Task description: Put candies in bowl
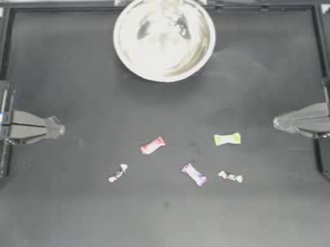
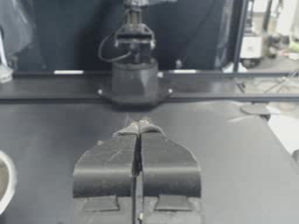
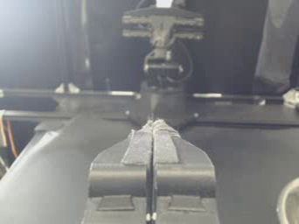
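The shiny whitish bowl stands at the table's far middle; a sliver of its rim also shows in the left wrist view and the right wrist view. Several candies lie on the dark table: a red-pink one, a yellow-green one, a purple-white one and two small whitish ones. My left gripper is parked at the left edge, shut and holding nothing. My right gripper is parked at the right edge, likewise shut with nothing in it.
A raised frame runs around the table. Each wrist view looks across the table at the other arm's base. Both grippers are well away from the candies and the bowl.
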`<action>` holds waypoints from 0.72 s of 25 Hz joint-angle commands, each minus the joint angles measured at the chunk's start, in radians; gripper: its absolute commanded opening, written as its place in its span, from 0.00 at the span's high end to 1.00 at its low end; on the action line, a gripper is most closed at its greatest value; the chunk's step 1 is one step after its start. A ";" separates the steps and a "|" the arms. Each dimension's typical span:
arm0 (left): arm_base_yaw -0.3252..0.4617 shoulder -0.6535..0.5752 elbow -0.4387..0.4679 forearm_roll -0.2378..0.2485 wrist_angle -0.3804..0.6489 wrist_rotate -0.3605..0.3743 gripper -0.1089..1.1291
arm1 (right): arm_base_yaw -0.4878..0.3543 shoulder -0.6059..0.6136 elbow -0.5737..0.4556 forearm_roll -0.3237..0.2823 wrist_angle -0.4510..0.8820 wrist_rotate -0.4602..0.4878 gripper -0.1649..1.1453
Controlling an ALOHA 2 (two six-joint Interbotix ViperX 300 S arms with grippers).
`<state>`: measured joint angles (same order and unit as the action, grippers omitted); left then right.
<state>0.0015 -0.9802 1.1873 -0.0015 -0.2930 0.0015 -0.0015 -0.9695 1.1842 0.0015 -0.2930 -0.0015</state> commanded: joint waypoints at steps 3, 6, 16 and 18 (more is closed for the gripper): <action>-0.005 -0.041 -0.032 0.003 0.037 0.008 0.88 | 0.003 0.005 -0.018 -0.003 0.002 0.005 0.88; -0.005 -0.055 -0.035 0.003 0.074 0.008 0.86 | 0.003 0.005 -0.028 -0.008 0.014 0.003 0.81; -0.003 -0.038 -0.051 0.005 0.094 0.011 0.39 | 0.003 0.005 -0.028 -0.025 0.011 0.000 0.41; -0.003 -0.038 -0.052 0.005 0.109 0.009 0.13 | 0.003 0.005 -0.028 -0.032 0.009 0.002 0.21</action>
<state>-0.0015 -1.0385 1.1612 0.0000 -0.1887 0.0092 0.0000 -0.9710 1.1842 -0.0230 -0.2761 0.0000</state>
